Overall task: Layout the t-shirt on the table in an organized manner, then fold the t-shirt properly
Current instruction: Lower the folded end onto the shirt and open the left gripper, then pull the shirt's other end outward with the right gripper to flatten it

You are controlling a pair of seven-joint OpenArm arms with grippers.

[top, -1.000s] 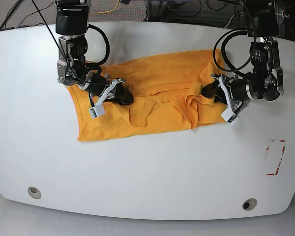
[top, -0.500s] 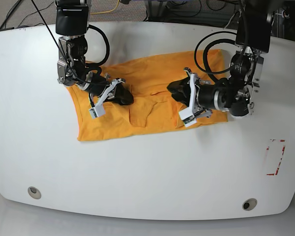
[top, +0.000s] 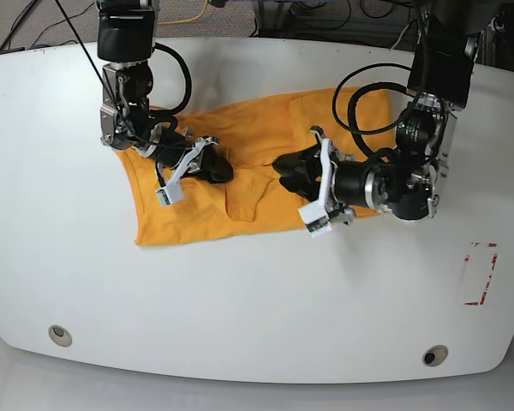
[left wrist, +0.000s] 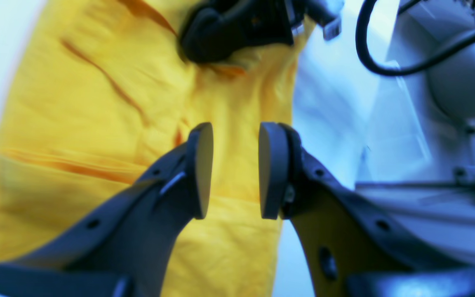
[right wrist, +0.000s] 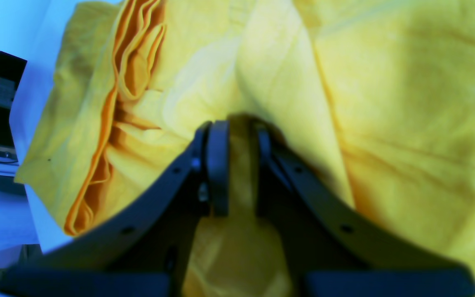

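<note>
The orange-yellow t-shirt (top: 265,128) lies partly spread on the white table (top: 257,291), wrinkled and doubled over in its middle. My right gripper (top: 216,167) presses down on its left part. In the right wrist view that gripper (right wrist: 237,132) is shut on a ridge of the t-shirt (right wrist: 406,103). My left gripper (top: 284,171) hovers over the middle of the shirt, its arm hiding the shirt's right part. In the left wrist view the left gripper (left wrist: 233,136) stands open with a narrow gap, and the t-shirt (left wrist: 97,123) shows below it.
A red rectangular outline (top: 480,274) marks the table at the right. Two grommet holes (top: 60,335) (top: 434,355) sit near the front edge. Black cables (top: 360,94) loop off the left arm, above the shirt's right side.
My left arm has swung from the shirt's right edge leftward to over its middle. The right gripper has stayed in place on the shirt's left part.
</note>
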